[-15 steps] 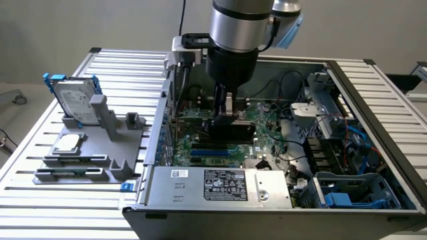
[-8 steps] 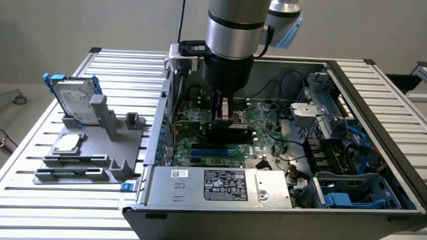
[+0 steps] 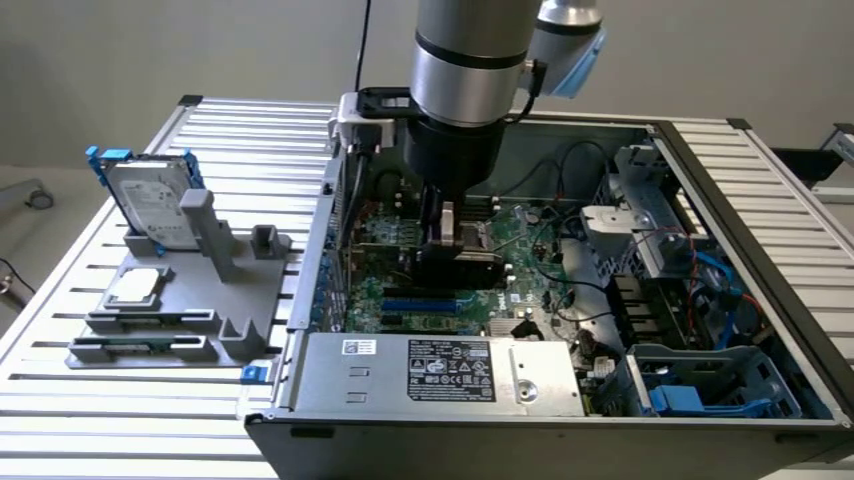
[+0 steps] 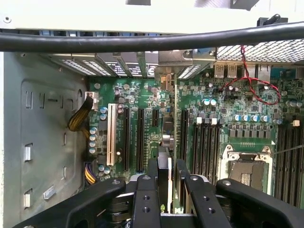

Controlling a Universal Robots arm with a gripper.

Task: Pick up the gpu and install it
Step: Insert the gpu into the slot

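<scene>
My gripper [image 3: 449, 228] hangs inside the open computer case [image 3: 747, 230], shut on the gpu [image 3: 461, 267]. The card shows its black cover and sits upright just above the green motherboard [image 3: 534, 262]. In the wrist view the gpu [image 4: 164, 164] is seen edge-on between the two black fingers [image 4: 152, 172] of my gripper [image 4: 166, 173]. It lines up with the black expansion slots [image 4: 141, 137] and runs toward the rear bracket openings [image 4: 164, 76]. Whether its edge touches a slot is hidden.
A silver hard drive in a blue frame [image 3: 147, 200] and a processor [image 3: 135, 287] rest on a grey fixture at the exterior view's left. The power supply [image 3: 441, 370] fills the case's near end. The empty processor socket [image 4: 247, 168], memory slots [image 4: 204, 142] and a white slot [image 4: 112, 135] flank the card.
</scene>
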